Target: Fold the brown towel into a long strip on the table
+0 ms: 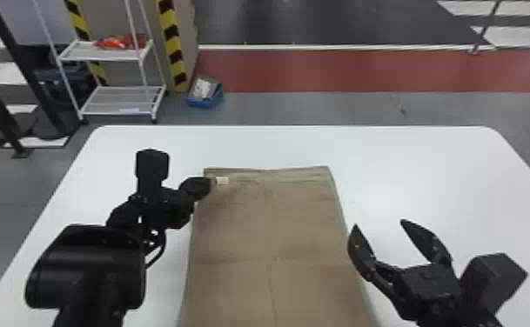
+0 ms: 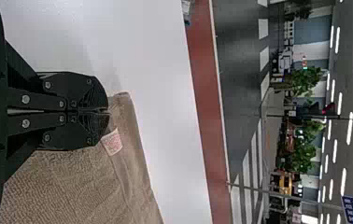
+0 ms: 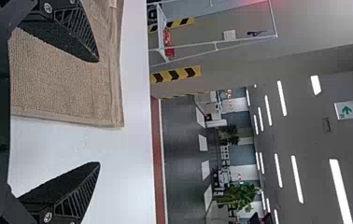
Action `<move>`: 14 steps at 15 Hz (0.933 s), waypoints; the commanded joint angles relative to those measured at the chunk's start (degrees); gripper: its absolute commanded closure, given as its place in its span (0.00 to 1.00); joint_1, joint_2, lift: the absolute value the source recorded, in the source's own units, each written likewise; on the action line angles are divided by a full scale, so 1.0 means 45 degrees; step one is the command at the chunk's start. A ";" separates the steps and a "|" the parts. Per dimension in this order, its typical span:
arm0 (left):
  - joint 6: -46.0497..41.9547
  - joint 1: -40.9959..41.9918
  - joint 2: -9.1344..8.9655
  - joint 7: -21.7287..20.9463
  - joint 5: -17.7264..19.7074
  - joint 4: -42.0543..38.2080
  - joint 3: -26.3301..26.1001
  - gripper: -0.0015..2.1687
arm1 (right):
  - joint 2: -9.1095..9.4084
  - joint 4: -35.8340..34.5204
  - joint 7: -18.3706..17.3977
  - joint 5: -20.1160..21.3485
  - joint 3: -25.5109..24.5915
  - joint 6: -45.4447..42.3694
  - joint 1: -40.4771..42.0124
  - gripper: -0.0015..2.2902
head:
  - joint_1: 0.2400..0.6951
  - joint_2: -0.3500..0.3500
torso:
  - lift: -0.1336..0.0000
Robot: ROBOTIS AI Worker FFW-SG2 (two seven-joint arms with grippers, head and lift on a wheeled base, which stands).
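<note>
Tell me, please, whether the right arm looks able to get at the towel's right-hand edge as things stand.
Probably yes: the right pincer hangs open by that edge of the brown towel, nothing in between.

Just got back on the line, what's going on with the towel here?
The robot's left gripper is closed on the brown towel at its far left corner, beside a small white tag. The right gripper is open by the towel's right edge, holding nothing. The towel lies broad and mostly flat on the white table, not yet a long strip.
</note>
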 commanded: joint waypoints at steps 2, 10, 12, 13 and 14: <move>0.0106 0.0714 -0.0033 0.0018 0.0273 -0.1449 -0.0343 0.73 | 0.0016 -0.0003 0.0000 0.0007 0.0025 0.0042 0.0000 0.04 | 1.00 0.52 | 0.08; 0.0145 0.0128 -0.0033 0.0331 0.0097 -0.0394 -0.0655 0.63 | -0.0003 0.0055 0.0000 -0.0032 0.0005 0.0003 -0.0039 0.04 | 1.00 0.48 | 0.08; 0.0145 0.0128 -0.0033 0.0311 0.0155 -0.0355 -0.0636 0.53 | -0.0003 0.0114 0.0000 -0.0032 0.0005 0.0003 -0.0059 0.04 | 1.00 0.48 | 0.08; 0.0145 0.0128 -0.0033 0.0331 0.0194 -0.0316 -0.0577 0.53 | -0.0003 0.0153 0.0000 -0.0032 0.0005 -0.0036 -0.0059 0.04 | 1.00 0.48 | 0.08; 0.0145 0.0128 -0.0033 0.0331 0.0233 -0.0316 -0.0499 0.45 | -0.0003 0.0172 0.0000 -0.0032 0.0005 -0.0036 -0.0078 0.04 | 1.00 0.48 | 0.08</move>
